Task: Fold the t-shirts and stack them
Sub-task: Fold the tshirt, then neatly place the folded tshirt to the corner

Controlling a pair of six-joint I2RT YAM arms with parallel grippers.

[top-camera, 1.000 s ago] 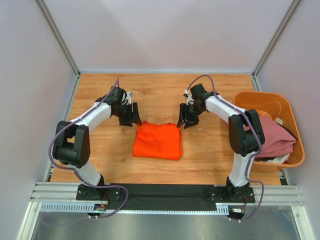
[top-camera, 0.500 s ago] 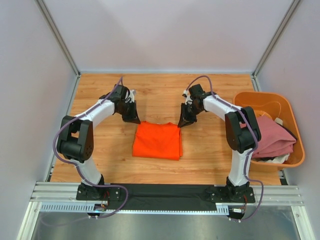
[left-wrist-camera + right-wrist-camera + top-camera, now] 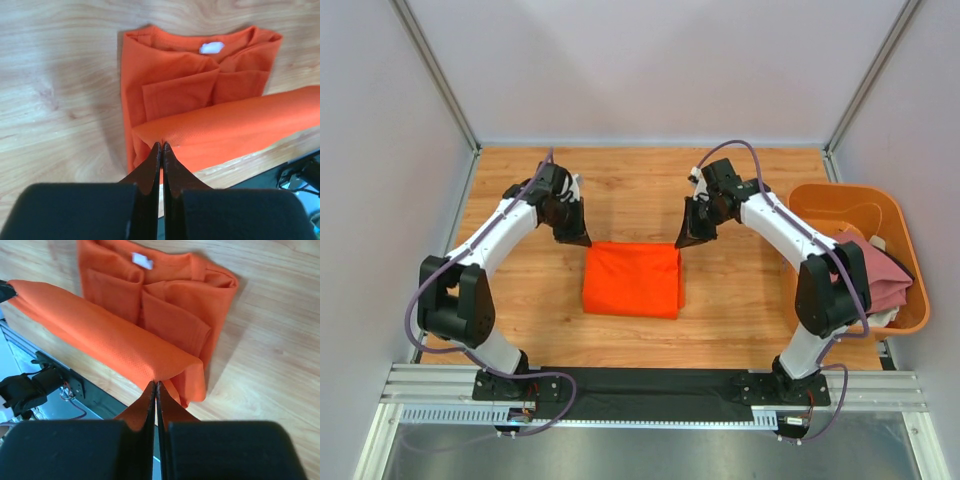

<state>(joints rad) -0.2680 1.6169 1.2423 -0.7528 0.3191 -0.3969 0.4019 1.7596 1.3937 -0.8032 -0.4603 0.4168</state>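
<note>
The orange t-shirt (image 3: 632,280) lies partly folded on the wooden table (image 3: 740,300), between the two arms. My left gripper (image 3: 582,240) is shut on its far left corner, and my right gripper (image 3: 682,240) is shut on its far right corner. In the left wrist view the pinched edge is raised as a taut band over the rest of the orange t-shirt (image 3: 190,85), with my left gripper (image 3: 161,145) closed on it. The right wrist view shows my right gripper (image 3: 156,383) nipping the same lifted fold of the orange t-shirt (image 3: 165,305). A pink t-shirt (image 3: 875,280) lies bunched in the tub.
An orange plastic tub (image 3: 850,195) stands at the table's right edge, holding the pink cloth. Grey walls close in the table at the back and both sides. A black strip and metal rail (image 3: 650,385) run along the near edge.
Both grippers shut on the orange t-shirt's far corners and lifted them. The far edge now stands lifted off the table.
</note>
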